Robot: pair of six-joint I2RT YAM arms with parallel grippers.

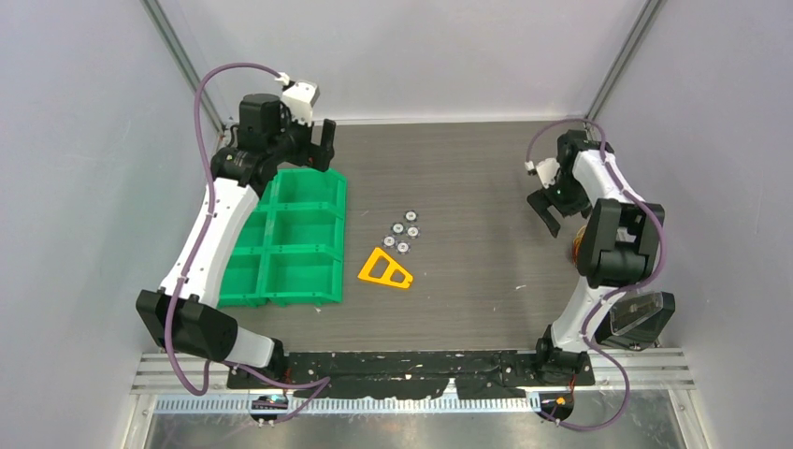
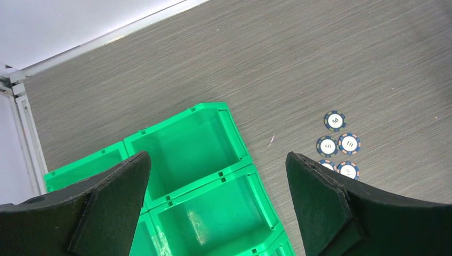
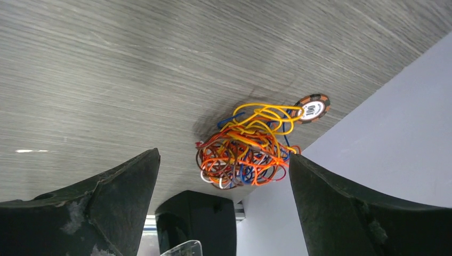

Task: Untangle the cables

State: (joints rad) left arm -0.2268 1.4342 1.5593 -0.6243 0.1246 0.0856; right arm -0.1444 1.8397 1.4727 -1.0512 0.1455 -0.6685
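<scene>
One tangled ball of cables [image 3: 242, 152] lies on the table [image 1: 468, 178] at its right edge, close against the side wall and next to the right arm; the overhead view hides nearly all of it behind that arm. The ball consists of thin yellow, orange, red, blue and white strands, wound tightly at the core, with looser yellow loops standing out on the side towards an orange poker chip [image 3: 312, 108], which sits just beside those loops. Expect the bundle to be light, soft and springy: the whole mass is likely to lift or drag when a single strand is pulled. Take hold of a protruding outer loop, not the dense core, and pin the rest with the other arm. The right gripper [image 3: 223, 156] hangs above the ball with its jaws spread fully and holds nothing. The left gripper [image 2: 218, 160] is well apart, over the far end of the green compartment tray [image 1: 338, 224], equally wide open and empty. Five blue poker chips [image 1: 402, 234] and an orange triangular part [image 1: 385, 269] lie mid-table.
</scene>
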